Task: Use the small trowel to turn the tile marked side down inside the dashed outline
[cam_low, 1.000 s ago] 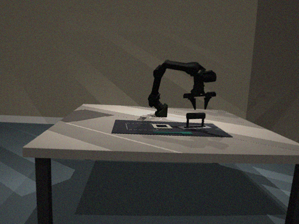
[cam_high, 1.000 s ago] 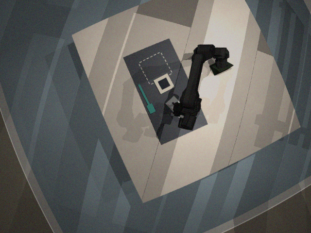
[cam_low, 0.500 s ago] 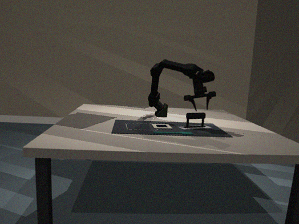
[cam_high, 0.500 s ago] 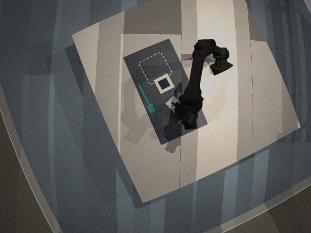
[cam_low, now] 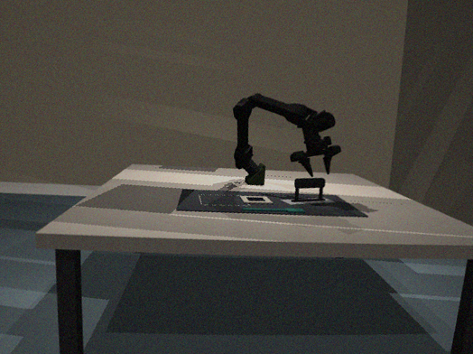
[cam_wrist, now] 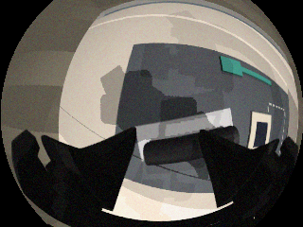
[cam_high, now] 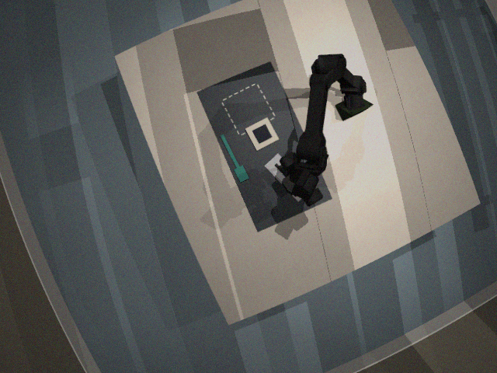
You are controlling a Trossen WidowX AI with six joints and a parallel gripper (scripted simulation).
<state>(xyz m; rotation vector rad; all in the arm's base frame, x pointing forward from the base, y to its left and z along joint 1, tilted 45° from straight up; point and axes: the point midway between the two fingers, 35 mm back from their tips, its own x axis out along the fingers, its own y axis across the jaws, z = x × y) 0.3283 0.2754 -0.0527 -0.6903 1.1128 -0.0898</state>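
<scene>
The tile (cam_high: 262, 134) (cam_low: 256, 198) (cam_wrist: 260, 130) is a cream square with a dark square mark facing up. It lies flat on the mat, mostly outside the dashed outline (cam_high: 257, 85), overlapping its near edge. The trowel (cam_high: 274, 165) (cam_low: 309, 182) (cam_wrist: 220, 117), a pale grey plate with a raised black bar handle, lies on the mat beyond the tile. My gripper (cam_low: 320, 174) (cam_wrist: 169, 132) is open and empty above the handle. In the wrist view the handle runs crosswise below the fingertips, roughly along the finger gap. The arm hides part of the trowel in the top view.
A teal tool (cam_high: 241, 173) (cam_low: 278, 210) (cam_wrist: 231, 65) with a thin handle and small square blade lies along the mat's long edge, beside the tile. The dark mat (cam_high: 256, 208) (cam_low: 347, 210) lies on the table (cam_high: 256, 273). The arm's base stands beside the mat.
</scene>
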